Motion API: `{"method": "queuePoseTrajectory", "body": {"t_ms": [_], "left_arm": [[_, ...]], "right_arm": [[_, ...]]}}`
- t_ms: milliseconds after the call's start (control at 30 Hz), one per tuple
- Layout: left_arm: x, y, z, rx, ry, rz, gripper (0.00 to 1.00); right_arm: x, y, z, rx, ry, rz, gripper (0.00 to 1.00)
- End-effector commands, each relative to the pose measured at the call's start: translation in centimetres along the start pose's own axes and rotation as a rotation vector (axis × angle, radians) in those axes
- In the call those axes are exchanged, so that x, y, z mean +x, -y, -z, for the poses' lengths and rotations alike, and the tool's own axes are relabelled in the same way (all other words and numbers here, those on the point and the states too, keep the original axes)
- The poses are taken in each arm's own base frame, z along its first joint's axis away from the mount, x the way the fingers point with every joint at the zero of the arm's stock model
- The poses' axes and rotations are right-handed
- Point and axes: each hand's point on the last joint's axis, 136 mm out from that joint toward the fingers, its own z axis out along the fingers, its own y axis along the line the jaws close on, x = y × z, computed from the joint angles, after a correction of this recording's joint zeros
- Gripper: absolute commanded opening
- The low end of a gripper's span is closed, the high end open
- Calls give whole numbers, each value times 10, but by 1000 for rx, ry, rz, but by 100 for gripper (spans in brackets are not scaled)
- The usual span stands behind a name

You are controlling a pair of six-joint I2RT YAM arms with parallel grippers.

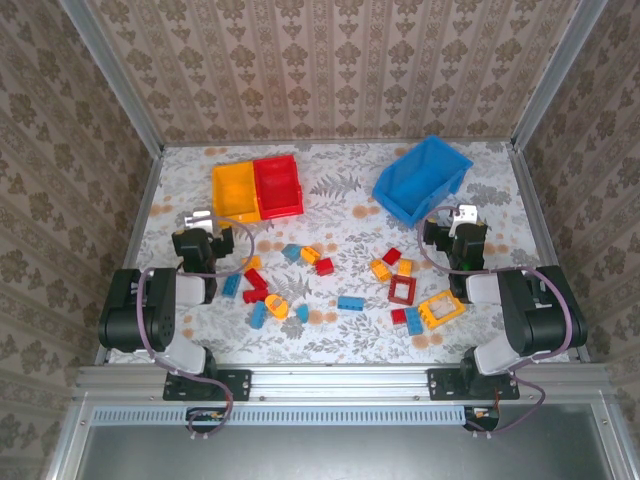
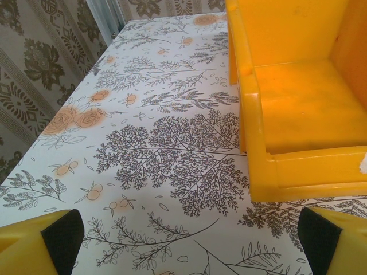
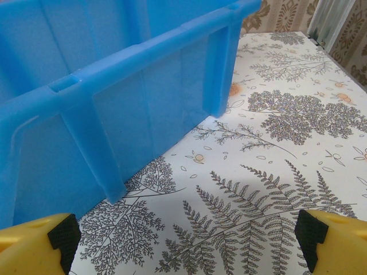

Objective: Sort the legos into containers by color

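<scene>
While beside yellow bin edge, left hand over open table.

Bright, even light; soft shadows, sharp pictures.

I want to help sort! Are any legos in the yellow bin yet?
No, the yellow bin is bare inside; the legos lie on the table.

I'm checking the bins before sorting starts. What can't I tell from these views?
- Blue bin, inside: right wrist view faces its outer wall, and the top and left edges cut it off.
- Yellow bin: left wrist view, right and top edges cut it off.
- Legos: top view, too small to count studs; the left arm may cover some.
- Red bin floor: top view, too small to rule out a red brick.
</scene>
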Motion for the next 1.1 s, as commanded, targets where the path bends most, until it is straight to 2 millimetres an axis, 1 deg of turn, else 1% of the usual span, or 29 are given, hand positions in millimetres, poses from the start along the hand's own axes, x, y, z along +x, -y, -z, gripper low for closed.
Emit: {"method": "queuePoseTrajectory", "body": {"t_ms": [0,33,67,100,133,167,200,233,267,300,333,367,400,433,467,500,533,567,600,667,700,733,767,800,867,933,1000,1067], "left_arm": [[-29,4,9,-10,86,-40,100],[-36,4,15,-45,95,-61,100],[-47,7,23,-87,103,-91,100],[-58,11,30,-91,113,-123,100],[-76,12,41,-104,144,-126,100],[-93,12,51,-125,168,-117,100],[-115,9,64,-152,194,-89,100],[-137,8,76,-161,215,-46,100],[-156,6,85,-162,230,-1,100],[-178,2,95,-170,242,67,100],[-192,-3,101,-192,216,133,100],[-198,-11,105,-219,164,217,100],[-193,-14,108,-193,34,309,100],[-184,-19,110,-180,-75,374,100],[-180,-14,99,-101,-135,441,100],[-175,-6,84,28,-197,531,100],[-167,-7,75,72,-260,617,100],[-153,-13,71,43,-345,692,100],[-138,-19,68,-10,-439,723,100],[-124,-24,63,-53,-549,701,100],[-119,-23,59,-59,-589,671,99],[-115,-22,55,-53,-616,655,98],[-110,-20,49,-36,-648,647,96],[-106,-16,43,-8,-671,642,93],[-99,-12,33,22,-709,642,88],[-95,-9,22,44,-722,628,86],[-92,-6,12,59,-731,600,85],[-91,-3,3,82,-733,578,83]], "right_arm": [[-15,2,4,29,25,-15,100],[-23,6,8,49,46,-18,100],[-31,11,16,82,53,-23,100],[-43,17,26,116,72,-38,100],[-58,26,38,156,110,-72,100],[-77,31,50,175,159,-102,100],[-101,34,64,190,194,-123,100],[-132,34,80,183,233,-138,99],[-159,34,93,181,262,-160,100],[-183,38,107,193,274,-222,100],[-197,43,116,209,244,-304,100],[-202,47,122,225,185,-405,100],[-196,49,127,244,72,-469,100],[-190,53,133,288,-2,-517,100],[-177,61,136,356,-62,-575,100],[-174,54,128,314,-98,-583,100],[-176,41,119,225,-123,-566,100],[-176,26,112,149,-155,-551,100],[-172,18,107,127,-203,-554,100],[-163,10,97,129,-309,-551,99],[-158,3,89,115,-370,-529,97],[-154,-3,81,103,-422,-510,93],[-147,-9,74,93,-482,-495,91],[-139,-14,63,92,-541,-486,89],[-130,-21,48,92,-617,-486,84],[-124,-29,31,78,-658,-496,79],[-116,-32,12,93,-693,-503,74],[-109,-33,-2,111,-718,-512,72]]}}
